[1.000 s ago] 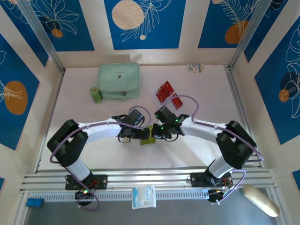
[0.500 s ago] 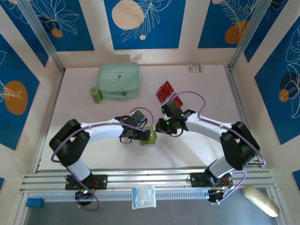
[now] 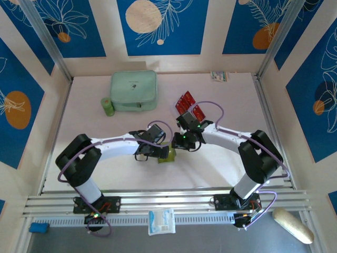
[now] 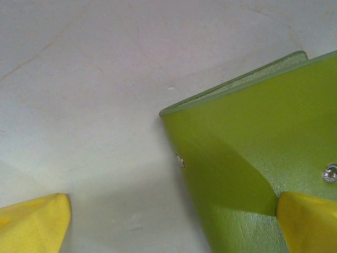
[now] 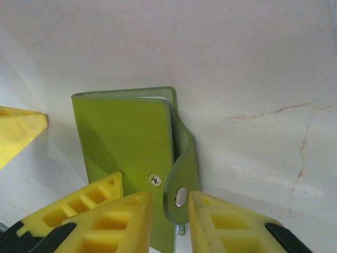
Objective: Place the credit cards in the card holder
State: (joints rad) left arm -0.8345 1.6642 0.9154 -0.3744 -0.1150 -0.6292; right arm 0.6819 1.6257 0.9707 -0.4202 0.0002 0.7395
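We've brought the right pincer back to the card holder, mid-tabletop: narrow about its snap tab, grip unclear. Left pincer wide, one finger pinning it. Closing the right pincer looks next; credit cards lie farther.

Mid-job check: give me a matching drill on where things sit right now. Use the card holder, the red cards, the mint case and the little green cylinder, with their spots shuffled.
Things:
1. olive-green fold-over card holder
2. red flat credit cards
3. mint-green zip case
4. small green cylinder

Places:
A. farthest back, left of centre
B. right of the zip case, on the far half
C. beside the zip case's left side
D. closest to the near edge, in the middle

Pairs: 1-D, 2-B, 3-A, 4-C
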